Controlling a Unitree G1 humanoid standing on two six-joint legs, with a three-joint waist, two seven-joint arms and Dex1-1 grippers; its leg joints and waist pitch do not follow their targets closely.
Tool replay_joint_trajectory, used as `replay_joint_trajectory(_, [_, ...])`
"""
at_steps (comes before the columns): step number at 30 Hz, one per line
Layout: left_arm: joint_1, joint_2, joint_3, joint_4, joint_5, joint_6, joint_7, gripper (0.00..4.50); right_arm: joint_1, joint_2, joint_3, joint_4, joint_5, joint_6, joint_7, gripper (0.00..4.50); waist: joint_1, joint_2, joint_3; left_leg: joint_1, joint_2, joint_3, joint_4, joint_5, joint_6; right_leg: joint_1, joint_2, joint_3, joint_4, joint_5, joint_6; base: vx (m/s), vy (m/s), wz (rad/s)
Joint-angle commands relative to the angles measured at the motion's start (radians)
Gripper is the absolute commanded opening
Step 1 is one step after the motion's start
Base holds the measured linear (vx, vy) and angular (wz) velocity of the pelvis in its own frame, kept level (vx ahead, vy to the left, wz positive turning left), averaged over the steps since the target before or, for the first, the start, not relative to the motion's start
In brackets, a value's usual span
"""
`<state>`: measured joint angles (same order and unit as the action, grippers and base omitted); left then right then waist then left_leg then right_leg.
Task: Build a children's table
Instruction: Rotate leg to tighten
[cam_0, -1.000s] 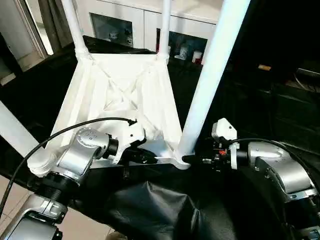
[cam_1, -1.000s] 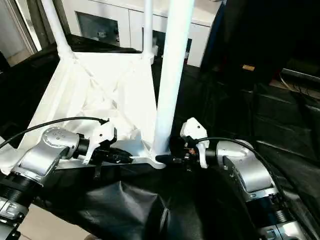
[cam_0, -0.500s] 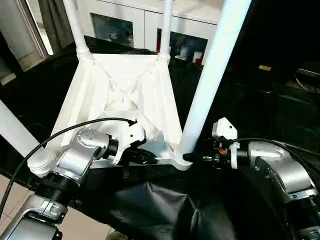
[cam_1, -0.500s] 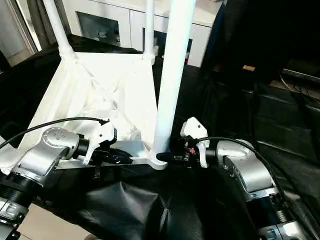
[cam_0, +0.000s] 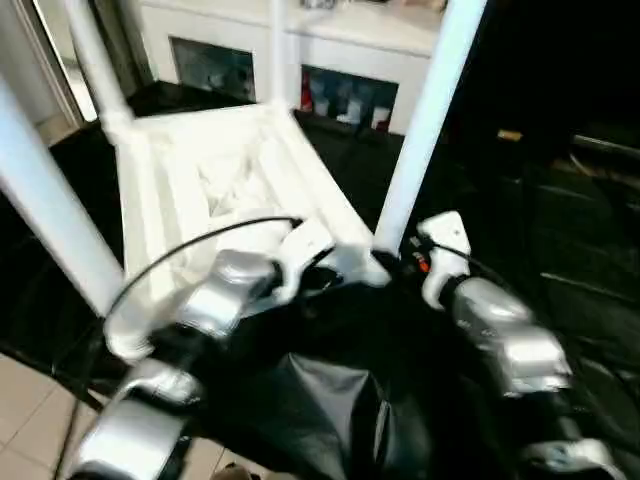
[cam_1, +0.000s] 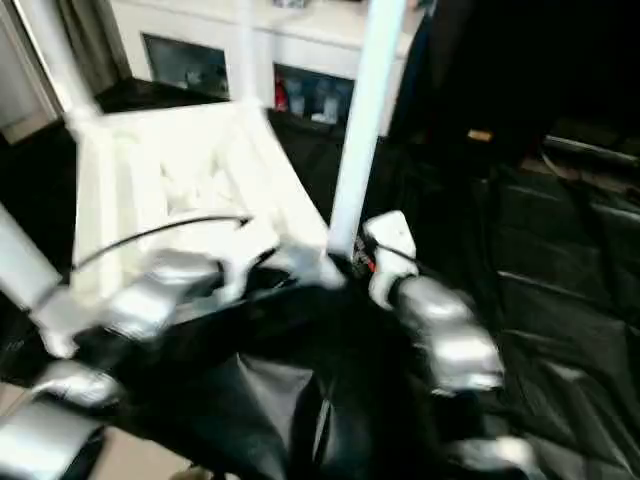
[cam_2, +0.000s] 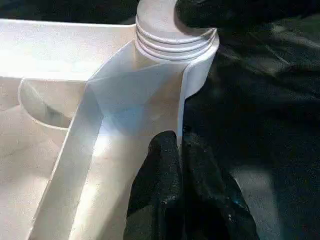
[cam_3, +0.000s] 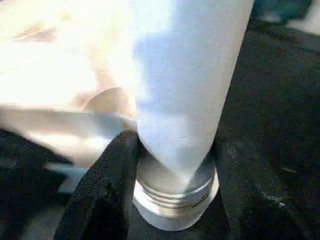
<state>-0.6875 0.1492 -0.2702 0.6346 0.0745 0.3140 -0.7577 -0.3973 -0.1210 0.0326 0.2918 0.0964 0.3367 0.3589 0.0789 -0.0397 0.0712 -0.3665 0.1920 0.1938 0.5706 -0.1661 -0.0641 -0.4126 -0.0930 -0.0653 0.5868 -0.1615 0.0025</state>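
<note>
head views smeared with blur, leg (cam_3: 192, 90) above the right claw (cam_3: 165, 170) cut off up top, cabinet (cam_0: 300, 60) contents unreadable

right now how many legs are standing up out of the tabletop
4. One leg rises from the near right corner beside the right hand, one at the near left, one at the far left, one at the far right.

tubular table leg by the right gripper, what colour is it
White; the tubular plastic table leg shows best in the right wrist view.
</note>
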Motion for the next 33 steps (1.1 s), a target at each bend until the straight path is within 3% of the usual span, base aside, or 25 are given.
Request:
replay_joint_trajectory(1, [-0.034, -0.049, 0.034, 0.030, 0.003, -0.002, 0.136, 0.00, 0.017, 0.045, 0.113, 0.060, -0.052, 0.014, -0.005, 1.97, -0.006, -0.009, -0.053, 0.017, 0.028, -0.027, -0.073, -0.357, -0.010, 0.028, -0.055, 0.030, -0.107, -0.583, -0.064, 0.000, 0.000, 0.00])
replay_joint_trajectory(3, [-0.046, -0.068, 0.028, 0.055, 0.010, -0.017, 0.144, 0.00, 0.003, 0.059, 0.105, 0.069, -0.047, -0.010, 0.000, 1.97, -0.009, -0.007, -0.054, 0.013, 0.030, -0.030, -0.077, -0.364, -0.008, 0.034, -0.056, 0.028, -0.105, -0.552, -0.066, 0.000, 0.000, 0.00])
replay_joint_trajectory(6, [-0.053, -0.074, 0.014, 0.074, 0.015, -0.049, 0.123, 0.00, 0.002, 0.071, 0.087, 0.058, -0.026, -0.033, 0.014, 1.97, -0.027, -0.009, -0.061, -0.004, 0.030, -0.035, -0.080, -0.344, 0.007, 0.048, -0.057, 0.027, -0.097, -0.468, -0.086, 0.000, 0.000, 0.00])
replay_joint_trajectory(8, [-0.052, -0.071, 0.010, 0.072, 0.014, -0.057, 0.110, 0.00, 0.004, 0.069, 0.091, 0.052, -0.025, -0.043, 0.025, 1.97, -0.021, -0.009, -0.066, 0.003, 0.033, -0.026, -0.073, -0.286, 0.020, 0.039, -0.057, 0.036, -0.088, -0.361, -0.125, 0.000, 0.000, 0.00])
replay_joint_trajectory(9, [-0.046, -0.065, 0.007, 0.063, 0.009, -0.060, 0.089, 0.00, 0.008, 0.063, 0.092, 0.039, -0.015, -0.052, 0.046, 2.24, -0.016, -0.015, -0.065, 0.010, 0.032, -0.018, -0.069, -0.278, 0.036, 0.035, -0.053, 0.039, -0.086, -0.328, -0.147, 0.000, 0.000, 0.00])
replay_joint_trajectory(14, [-0.013, -0.011, -0.006, 0.011, -0.022, -0.114, -0.046, 0.00, 0.011, -0.014, 0.089, -0.007, -0.001, -0.061, 0.157, 2.45, -0.002, -0.015, -0.070, 0.005, 0.033, -0.012, -0.062, -0.203, 0.063, 0.045, -0.054, 0.040, -0.070, -0.247, -0.184, 0.000, 0.000, 0.00])
replay_joint_trajectory(16, [-0.006, 0.003, -0.006, 0.000, -0.026, -0.110, -0.067, 0.00, 0.010, -0.039, 0.087, -0.018, 0.005, -0.056, 0.191, 2.74, 0.008, -0.014, -0.071, 0.004, 0.034, -0.010, -0.060, -0.166, 0.080, 0.048, -0.054, 0.041, -0.062, -0.201, -0.197, 0.000, 0.000, 0.00])
replay_joint_trajectory(22, [0.023, 0.066, 0.002, -0.029, -0.033, -0.149, -0.141, 0.00, 0.012, -0.171, 0.065, -0.054, 0.021, -0.043, 0.300, 3.13, 0.014, -0.015, -0.071, 0.005, 0.038, -0.011, -0.060, -0.181, 0.071, 0.049, -0.053, 0.040, -0.057, -0.212, -0.200, 0.000, 0.000, 0.00])
replay_joint_trajectory(25, [0.038, 0.094, 0.005, -0.053, -0.046, -0.150, -0.187, 0.00, 0.030, -0.239, 0.075, -0.094, 0.043, -0.025, 0.401, 3.31, 0.019, -0.014, -0.069, 0.009, 0.039, -0.009, -0.060, -0.195, 0.073, 0.047, -0.054, 0.043, -0.062, -0.228, -0.195, 0.000, 0.000, 0.00])
replay_joint_trajectory(26, [0.051, 0.117, 0.003, -0.076, -0.056, -0.155, -0.228, 0.00, 0.053, -0.302, 0.094, -0.139, 0.065, 0.001, 0.502, 3.44, 0.017, -0.014, -0.068, 0.006, 0.037, -0.010, -0.060, -0.198, 0.073, 0.049, -0.053, 0.042, -0.062, -0.240, -0.190, 0.000, 0.000, 0.00])
replay_joint_trajectory(33, [0.105, 0.167, -0.014, -0.169, -0.100, -0.145, -0.350, 0.00, 0.064, -0.388, 0.097, -0.172, 0.067, 0.032, 0.565, 3.92, 0.018, -0.015, -0.066, 0.006, 0.040, -0.013, -0.062, -0.216, 0.058, 0.045, -0.057, 0.042, -0.066, -0.310, -0.176, 0.000, 0.000, 0.00])
